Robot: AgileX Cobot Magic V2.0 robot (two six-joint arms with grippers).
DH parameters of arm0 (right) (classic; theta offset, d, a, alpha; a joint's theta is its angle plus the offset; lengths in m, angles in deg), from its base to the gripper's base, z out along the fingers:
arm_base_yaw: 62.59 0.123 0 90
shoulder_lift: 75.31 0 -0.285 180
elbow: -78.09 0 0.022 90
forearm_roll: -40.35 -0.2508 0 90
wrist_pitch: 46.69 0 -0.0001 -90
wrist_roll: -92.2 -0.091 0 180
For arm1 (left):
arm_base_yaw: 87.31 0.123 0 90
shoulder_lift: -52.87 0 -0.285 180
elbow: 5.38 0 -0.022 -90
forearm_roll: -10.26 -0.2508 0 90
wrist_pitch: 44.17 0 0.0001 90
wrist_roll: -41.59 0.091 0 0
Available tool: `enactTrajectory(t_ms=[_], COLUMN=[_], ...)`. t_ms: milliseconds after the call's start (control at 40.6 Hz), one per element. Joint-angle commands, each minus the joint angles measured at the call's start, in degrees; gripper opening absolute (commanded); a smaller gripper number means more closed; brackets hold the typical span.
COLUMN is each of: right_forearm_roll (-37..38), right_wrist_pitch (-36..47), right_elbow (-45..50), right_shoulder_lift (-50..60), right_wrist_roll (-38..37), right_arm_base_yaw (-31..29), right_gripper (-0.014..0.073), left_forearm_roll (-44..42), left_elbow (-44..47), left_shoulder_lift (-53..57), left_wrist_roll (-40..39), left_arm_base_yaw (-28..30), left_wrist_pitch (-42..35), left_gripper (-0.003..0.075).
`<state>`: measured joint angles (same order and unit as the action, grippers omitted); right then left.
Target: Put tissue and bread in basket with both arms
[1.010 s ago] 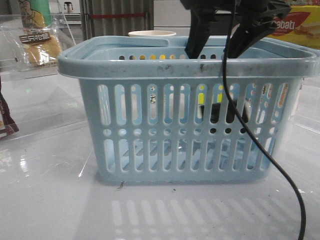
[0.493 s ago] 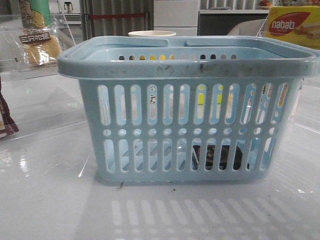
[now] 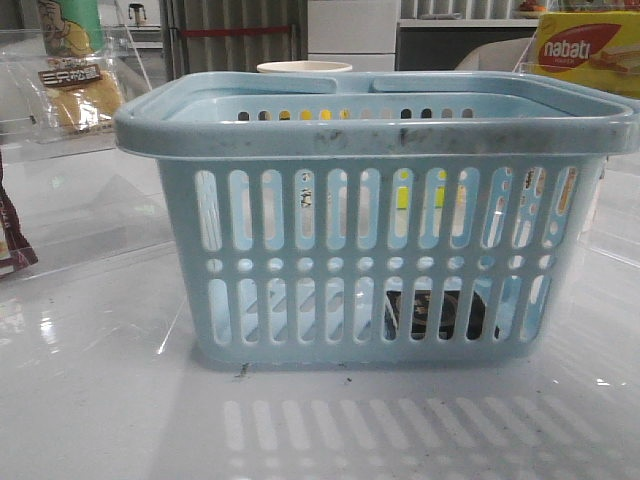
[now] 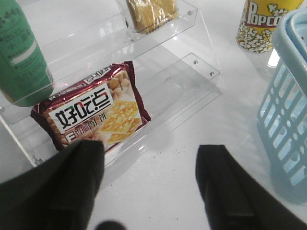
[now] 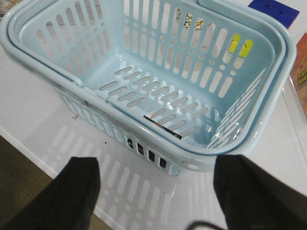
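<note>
1. I saw the left gripper spread wide and empty over white table, near a dark red packet.
2. Right gripper gaped too, holding nothing, beside the basket.
3. Tissue lay on the basket floor, right side.
4. Bread sat far back left, on a clear shelf.

The left gripper hangs with its two black fingers spread wide apart, nothing between them. The right gripper is likewise spread wide, holding nothing.
</note>
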<state>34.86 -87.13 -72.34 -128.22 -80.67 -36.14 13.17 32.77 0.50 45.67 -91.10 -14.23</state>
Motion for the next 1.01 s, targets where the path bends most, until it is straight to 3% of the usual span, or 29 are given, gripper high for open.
enactTrajectory(t_ms=[0, 616, 986], right_forearm_roll=[0.3, 0.3, 0.3], right_wrist_pitch=[3.5, 3.5, 3.5], right_elbow=[-1.5, -1.5, -1.5], right_shoulder_lift=[0.6, 0.6, 0.6], right_wrist_roll=[0.7, 0.7, 0.7], right_arm_base_yaw=[0.0, 0.0, 0.0], right_gripper=[0.0591, 0.0591, 0.0591], left_forearm_roll=[0.6, 0.5, 2.5], left_elbow=[-4.0, -34.4, -51.9], left_shoulder_lift=[-2.6, -42.4, -57.3], left_wrist_roll=[-0.3, -0.3, -0.3], left_arm_base_yaw=[-0.4, -0.4, 2.0], left_wrist_pitch=[-5.2, -7.0, -3.0], left_gripper=[0.0561, 0.0561, 0.0562])
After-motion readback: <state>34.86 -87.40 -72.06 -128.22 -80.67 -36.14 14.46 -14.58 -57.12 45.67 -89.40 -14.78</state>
